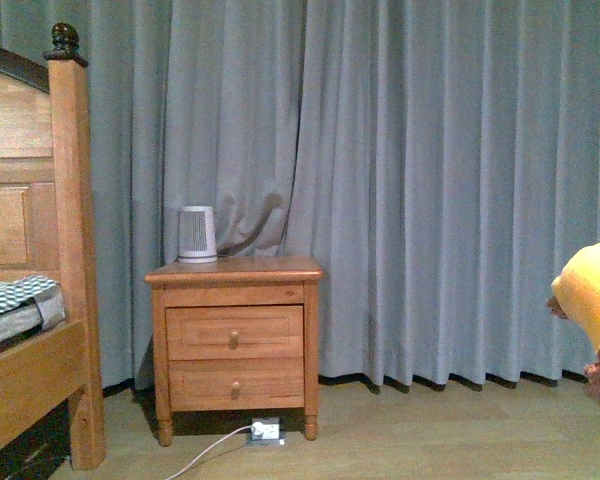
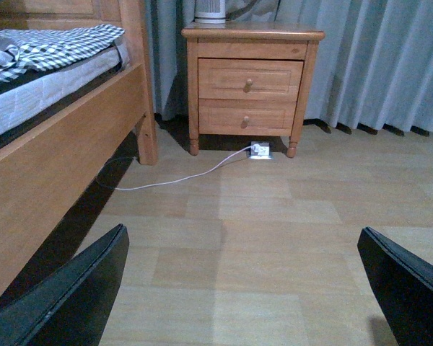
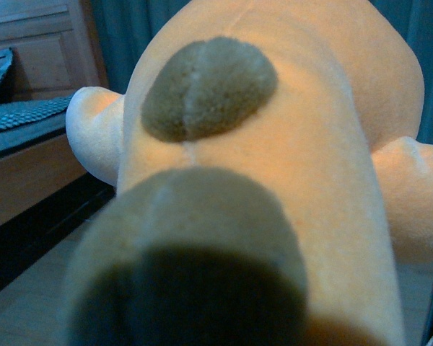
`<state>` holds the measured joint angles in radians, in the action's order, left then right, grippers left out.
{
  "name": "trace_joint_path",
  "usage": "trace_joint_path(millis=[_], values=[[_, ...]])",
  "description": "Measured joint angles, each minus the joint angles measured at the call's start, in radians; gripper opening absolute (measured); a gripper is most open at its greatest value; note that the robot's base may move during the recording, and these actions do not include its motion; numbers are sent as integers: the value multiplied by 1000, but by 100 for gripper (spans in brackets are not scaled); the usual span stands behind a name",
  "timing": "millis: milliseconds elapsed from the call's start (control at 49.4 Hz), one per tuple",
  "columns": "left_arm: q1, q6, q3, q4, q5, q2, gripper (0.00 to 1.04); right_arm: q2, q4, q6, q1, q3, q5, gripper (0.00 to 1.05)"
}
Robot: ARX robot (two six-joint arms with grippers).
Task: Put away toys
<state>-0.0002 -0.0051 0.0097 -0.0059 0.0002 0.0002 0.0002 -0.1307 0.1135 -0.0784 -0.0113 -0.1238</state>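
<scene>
Bed point(image 1: 25, 380): stood far left. Nightstand point(image 1: 235, 330): stood just right of the bed, before the curtain point(image 1: 430, 180). Small appliance point(image 1: 197, 234): sat on the nightstand's top, left of centre. Power strip point(image 1: 266, 430): lay on the floor point(image 1: 430, 430) under the nightstand's front. Plush toy point(image 1: 592, 300): was at far right.

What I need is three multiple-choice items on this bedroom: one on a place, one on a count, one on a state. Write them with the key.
1. Where does the white device stand? A on a shelf; B on the nightstand; C on a chair.
2. How many drawers has the nightstand? A one; B two; C four.
3. How is the left gripper? A open; B shut on a sock; C shut on a cup.
Key: 1 B, it sits on the nightstand's top; 2 B, two knobbed fronts are stacked; 3 A, its fingers stand wide apart with nothing between.
</scene>
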Motion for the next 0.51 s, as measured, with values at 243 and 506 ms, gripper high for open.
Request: trace_joint_path(millis=[243, 506], values=[[0, 0, 0, 0, 0, 0, 99, 0, 0, 0, 0, 0, 0, 10], [0, 0, 0, 0, 0, 0, 99, 0, 0, 0, 0, 0, 0, 10]])
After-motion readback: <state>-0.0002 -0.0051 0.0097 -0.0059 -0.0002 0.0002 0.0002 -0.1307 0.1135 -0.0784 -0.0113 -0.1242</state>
